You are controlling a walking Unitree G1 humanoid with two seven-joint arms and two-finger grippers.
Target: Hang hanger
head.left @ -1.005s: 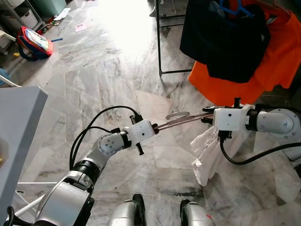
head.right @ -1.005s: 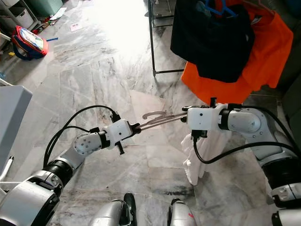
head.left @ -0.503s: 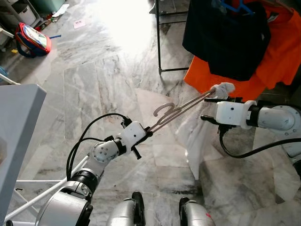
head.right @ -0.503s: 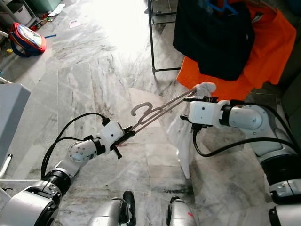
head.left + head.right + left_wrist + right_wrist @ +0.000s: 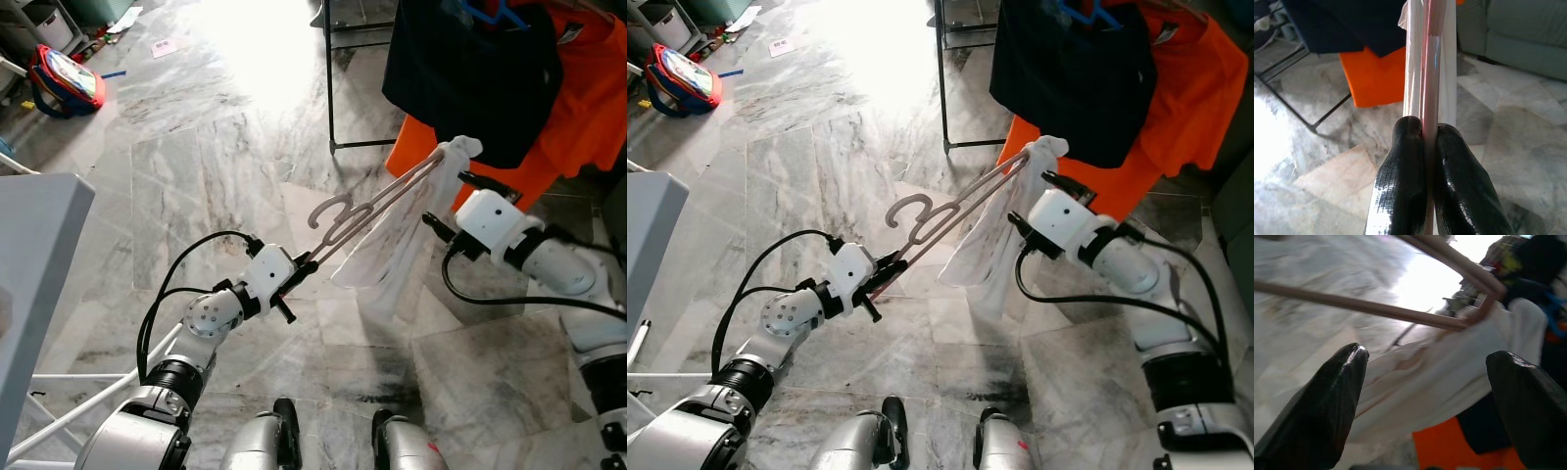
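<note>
Marble floor (image 5: 225, 157), grey-veined and glossy, with a bright wash of daylight well beyond the hanger; slick-looking footing.

Clothes rack (image 5: 329, 73), thin black metal frame, standing past the hanger's far end. It carries a black garment (image 5: 470, 78) on a blue hanger and an orange garment (image 5: 568, 108) spread behind it.

Grey worktop (image 5: 39, 255), corner only, well to the robot's left of the hanger.

Red bag (image 5: 67, 80), on the floor far off to the left, near some storage clutter.

White cloth (image 5: 397, 245), draped from the hanger's far shoulder and hanging loose below it. Soft and light by the look of it; I judge it could slide off if the hanger tips.

Hanger (image 5: 377, 201), pale pinkish wire or thin plastic, held up in the air at a slant between the two arms, hook uppermost, just short of the rack. Judged light and stiff, but thin and smooth, so liable to twist in a pinch; best taken at a rigid shoulder end or close under the hook.

Left end effector (image 5: 1431, 147), clenched on the hanger's near end, rod pinched between both black fingers.

Right end effector (image 5: 1425, 367), fingers spread wide and released, just beside the cloth-covered far end, holding nothing.
</note>
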